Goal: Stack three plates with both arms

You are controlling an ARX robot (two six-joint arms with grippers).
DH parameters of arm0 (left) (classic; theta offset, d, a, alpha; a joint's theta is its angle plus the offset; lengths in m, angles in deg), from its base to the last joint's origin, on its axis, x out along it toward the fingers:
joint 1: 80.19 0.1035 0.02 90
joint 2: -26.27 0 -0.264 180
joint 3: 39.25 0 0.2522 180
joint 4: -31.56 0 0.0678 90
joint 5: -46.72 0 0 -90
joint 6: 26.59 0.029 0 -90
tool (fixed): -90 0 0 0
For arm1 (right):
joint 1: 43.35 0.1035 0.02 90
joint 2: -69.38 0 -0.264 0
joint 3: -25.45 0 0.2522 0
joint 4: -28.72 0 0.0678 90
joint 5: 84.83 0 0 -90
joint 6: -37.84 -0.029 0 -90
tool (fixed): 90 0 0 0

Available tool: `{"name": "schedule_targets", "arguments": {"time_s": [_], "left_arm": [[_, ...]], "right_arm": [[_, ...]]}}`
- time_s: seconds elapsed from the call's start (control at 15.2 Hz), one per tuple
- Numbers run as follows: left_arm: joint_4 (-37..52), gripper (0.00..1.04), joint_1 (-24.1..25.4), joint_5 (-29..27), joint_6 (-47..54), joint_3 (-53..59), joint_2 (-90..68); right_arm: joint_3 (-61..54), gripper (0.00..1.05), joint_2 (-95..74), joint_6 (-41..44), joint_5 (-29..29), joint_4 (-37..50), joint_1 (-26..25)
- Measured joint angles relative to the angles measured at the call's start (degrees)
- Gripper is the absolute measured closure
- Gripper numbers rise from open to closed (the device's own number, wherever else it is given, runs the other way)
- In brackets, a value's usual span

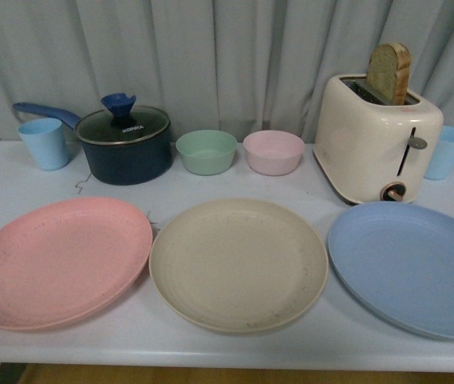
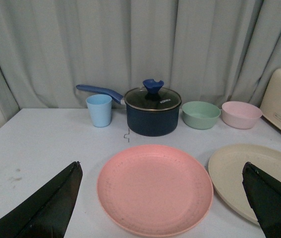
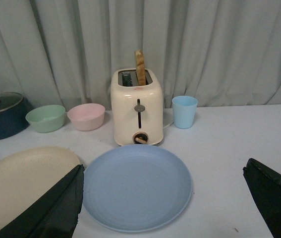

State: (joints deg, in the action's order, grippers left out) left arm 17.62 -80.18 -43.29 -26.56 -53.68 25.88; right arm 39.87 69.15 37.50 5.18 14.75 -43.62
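Operator: Table (image 1: 170, 190) is carrying, side by side, pink plate (image 1: 54, 260) left, beige plate (image 1: 239, 264) middle, blue plate (image 1: 411, 264) right, none stacked.
Checker: Grippers?
Operator: I am seeing left gripper (image 2: 161, 167) and right gripper (image 3: 163, 167) hanging spread wide, gripping nothing.

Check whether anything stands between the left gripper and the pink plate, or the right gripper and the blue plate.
Nothing visible does. The pink plate lies straight ahead of the open left gripper, the blue plate ahead of the open right gripper. The pot and toaster stand beyond them.
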Motion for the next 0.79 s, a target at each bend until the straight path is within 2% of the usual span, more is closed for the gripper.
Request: {"name": "schedule_targets", "arguments": {"time_s": [0.79], "left_arm": [[0.0,0.07,0.0,0.0,0.0,0.0,0.0]], "right_arm": [[0.0,0.06,0.0,0.0,0.0,0.0,0.0]]}}
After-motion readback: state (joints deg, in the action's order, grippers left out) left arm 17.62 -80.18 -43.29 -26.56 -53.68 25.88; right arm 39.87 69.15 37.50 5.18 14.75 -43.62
